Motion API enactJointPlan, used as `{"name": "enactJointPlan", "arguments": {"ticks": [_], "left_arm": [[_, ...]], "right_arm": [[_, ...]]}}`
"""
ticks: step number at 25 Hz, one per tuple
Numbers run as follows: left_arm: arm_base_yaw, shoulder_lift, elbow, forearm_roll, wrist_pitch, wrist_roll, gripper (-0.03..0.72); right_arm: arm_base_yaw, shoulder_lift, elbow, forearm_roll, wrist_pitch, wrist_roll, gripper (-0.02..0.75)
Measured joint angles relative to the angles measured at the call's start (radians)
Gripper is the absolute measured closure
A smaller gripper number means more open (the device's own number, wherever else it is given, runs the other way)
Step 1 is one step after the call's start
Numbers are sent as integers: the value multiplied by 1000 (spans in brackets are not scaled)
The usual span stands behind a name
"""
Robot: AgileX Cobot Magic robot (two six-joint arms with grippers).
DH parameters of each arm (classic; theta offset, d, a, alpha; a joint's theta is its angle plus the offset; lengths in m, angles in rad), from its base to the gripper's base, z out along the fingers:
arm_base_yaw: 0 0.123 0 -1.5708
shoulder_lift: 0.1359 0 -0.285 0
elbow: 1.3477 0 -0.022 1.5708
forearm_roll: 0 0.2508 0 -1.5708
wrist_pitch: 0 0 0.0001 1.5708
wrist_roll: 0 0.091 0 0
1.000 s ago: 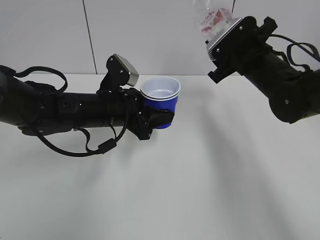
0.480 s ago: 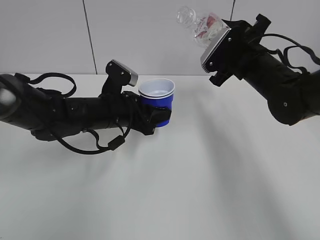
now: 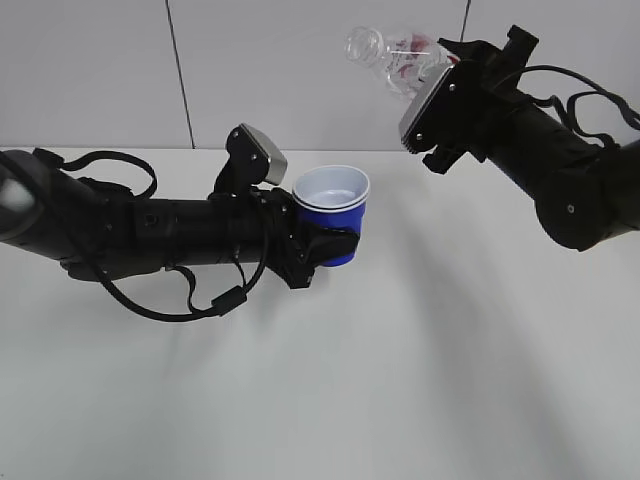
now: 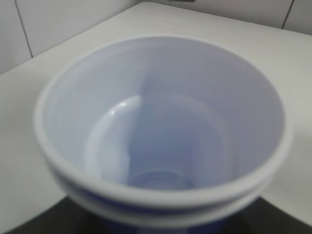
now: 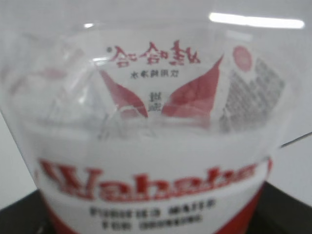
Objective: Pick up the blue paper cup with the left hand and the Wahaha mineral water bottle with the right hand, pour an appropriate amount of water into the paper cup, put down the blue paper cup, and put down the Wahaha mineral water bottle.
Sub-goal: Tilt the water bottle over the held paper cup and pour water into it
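So the left hand (image 3: 325,248) is clamped around the lower body of the blue paper cup (image 3: 333,210), holding it upright and lifted clear of the white counter (image 3: 400,380), with the arm stretched out sideways behind it and loose black cables drooping under it. The cup's open white mouth sits just above and in front of that hand, and the grey block (image 3: 258,152) on the wrist pokes up right behind the rim. From the left wrist camera you're basically staring down into the cup (image 4: 161,131): white inside, double rim like two cups nested, blue only peeking out at the bottom edge. Can't honestly tell if there's any liquid in there, the bottom just looks pale and a bit glossy. The right hand (image 3: 440,75) is up high and off to the side of the cup, closed on the Wahaha mineral water bottle (image 3: 390,55), which is tipped over so its open capless neck sticks out past the hand, toward the cup's side but well above it and not touching. The silver-grey plate (image 3: 425,95) on that wrist faces the cup. The right wrist camera is filled with the bottle's red-and-white label (image 5: 151,185), pretty blurry, with the clear ribbed plastic above it.
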Motion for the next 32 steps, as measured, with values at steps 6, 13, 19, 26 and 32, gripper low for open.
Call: {"name": "enactJointPlan", "arguments": {"ticks": [6, 13, 19, 26, 32], "left_arm": [[3, -39, 0, 25, -5, 0, 316], [15, -41, 8, 44, -5, 0, 316], [15, -41, 8, 50, -5, 0, 316], [15, -41, 8, 37, 1, 2, 316], [15, -41, 8, 13, 19, 2, 316]], "right_arm": [[0, 0, 0, 0, -6, -28, 265], [0, 0, 0, 0, -6, -76, 265], [0, 0, 0, 0, -6, -142, 265], [0, 0, 0, 0, 4, -216, 265], [0, 0, 0, 0, 8, -263, 265]]}}
